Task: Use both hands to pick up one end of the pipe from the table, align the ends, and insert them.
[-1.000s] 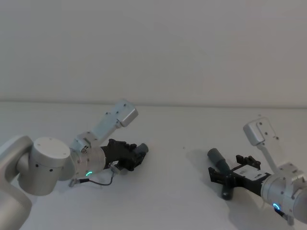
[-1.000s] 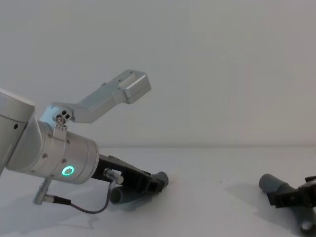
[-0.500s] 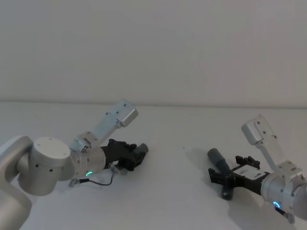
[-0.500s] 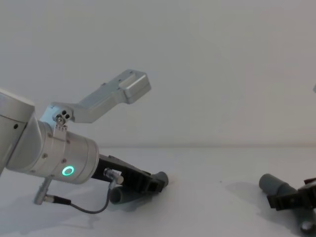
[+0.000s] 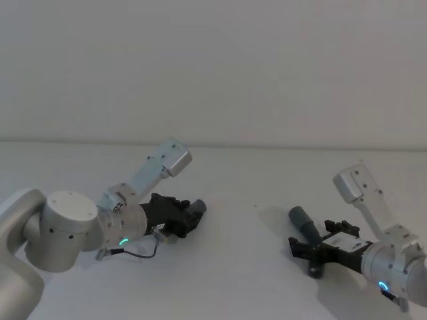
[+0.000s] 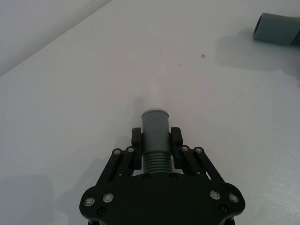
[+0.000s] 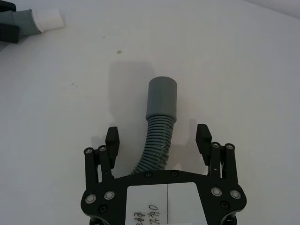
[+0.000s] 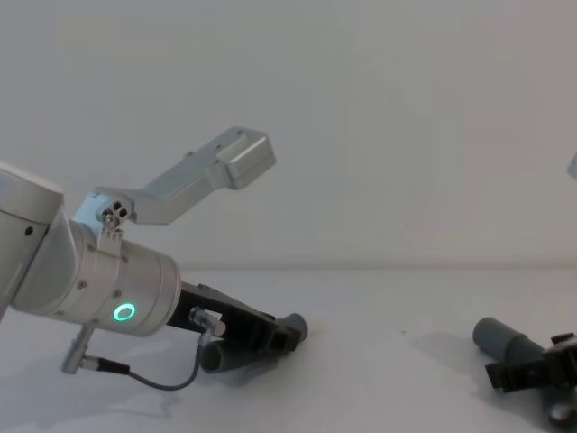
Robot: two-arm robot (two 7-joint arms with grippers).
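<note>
Left wrist: my silver wrist (image 8: 99, 284) hangs low over the left part of the table (image 5: 247, 280). Its green ring (image 8: 123, 313) glows, a thin cable (image 8: 165, 386) loops beneath it, and a silver bracket (image 8: 212, 171) juts up above it.
Left gripper: my left gripper (image 6: 155, 138) points toward the middle of the table. Its fingers (image 6: 136, 140) pinch the left hose piece (image 6: 157, 159), one on each side where the ribs meet the cuff.
Left hose piece: it is dark grey and ribbed, with a smooth wider cuff (image 6: 154, 126) that sticks out past my fingertips and ends in a white tip (image 7: 47, 19). In the chest view it slants, cuff end higher and rear end down by the table. I cannot tell whether it touches.
Between: white table surface with a few small dark specks (image 6: 203, 55) lies between the two cuffs, which are well apart.
Right hose piece: the right hose piece (image 7: 153, 147) lies on the table's right part. Its grey ribs curve, and its plain grey cuff (image 7: 162, 101) points away from my right wrist.
Right gripper: my right gripper (image 7: 158, 137) sits low over that piece. Its fingers (image 7: 111, 138) are spread wide on either side of the ribs, with a gap on both sides.
Behind: a plain pale wall (image 5: 213, 67) rises behind the table.
</note>
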